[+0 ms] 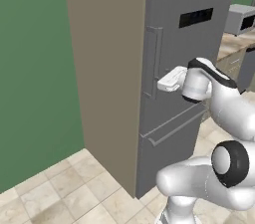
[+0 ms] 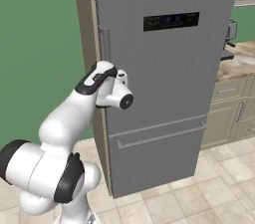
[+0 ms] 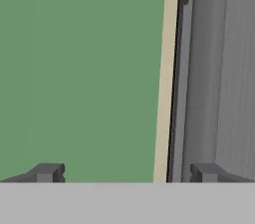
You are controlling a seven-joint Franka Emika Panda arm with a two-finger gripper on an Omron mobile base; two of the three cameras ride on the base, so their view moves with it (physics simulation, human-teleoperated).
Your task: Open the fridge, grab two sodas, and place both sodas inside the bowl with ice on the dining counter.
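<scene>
Gripper (image 3: 127, 172) wide open, holding nothing, its fingertips (image 3: 49, 172) not yet around the fridge handle (image 3: 180, 88) at the door's left edge. Fridge (image 2: 164, 68) shut, dark display panel (image 2: 171, 21) up top, lower drawer (image 2: 159, 156) closed. Green wall (image 1: 35, 68) to its left.

White glossy arm (image 1: 229, 108), rounded links, black ring joints (image 1: 230, 163). Black strip on forearm top (image 2: 95, 79). Hand (image 1: 174, 79) white, boxy, at 9 o'clock of wrist drum. Finger tips (image 3: 47, 172) small, dark grey, square.
</scene>
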